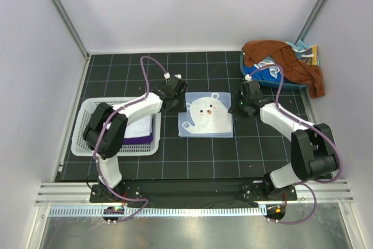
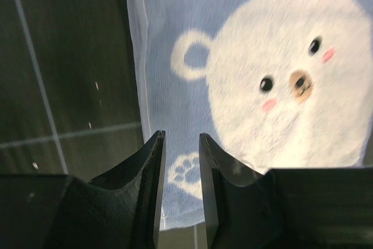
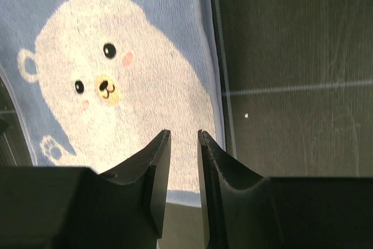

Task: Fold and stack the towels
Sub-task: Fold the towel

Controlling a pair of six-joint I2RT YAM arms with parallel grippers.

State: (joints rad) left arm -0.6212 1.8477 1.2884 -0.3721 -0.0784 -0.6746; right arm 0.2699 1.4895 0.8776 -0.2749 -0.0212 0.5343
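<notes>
A light blue towel with a white bear face (image 1: 206, 115) lies folded flat on the black gridded mat between the two arms. My left gripper (image 1: 175, 101) hovers over its far left corner, jaws open and empty, with the bear towel (image 2: 280, 74) beneath my left gripper (image 2: 182, 135). My right gripper (image 1: 245, 104) hangs just off the towel's far right edge, also open with nothing between the fingers. In the right wrist view the bear towel (image 3: 116, 86) lies below my right gripper (image 3: 183, 132). A white towel (image 1: 139, 125) rests on a dark purple towel (image 1: 141, 140) in the basket. A rust-brown towel (image 1: 291, 62) is crumpled at the back right.
The white slotted basket (image 1: 81, 126) stands at the left of the mat beside the left arm. A blue bin (image 1: 274, 83) at the back right holds the brown towel and more blue cloth (image 1: 306, 51). White walls close the back and sides.
</notes>
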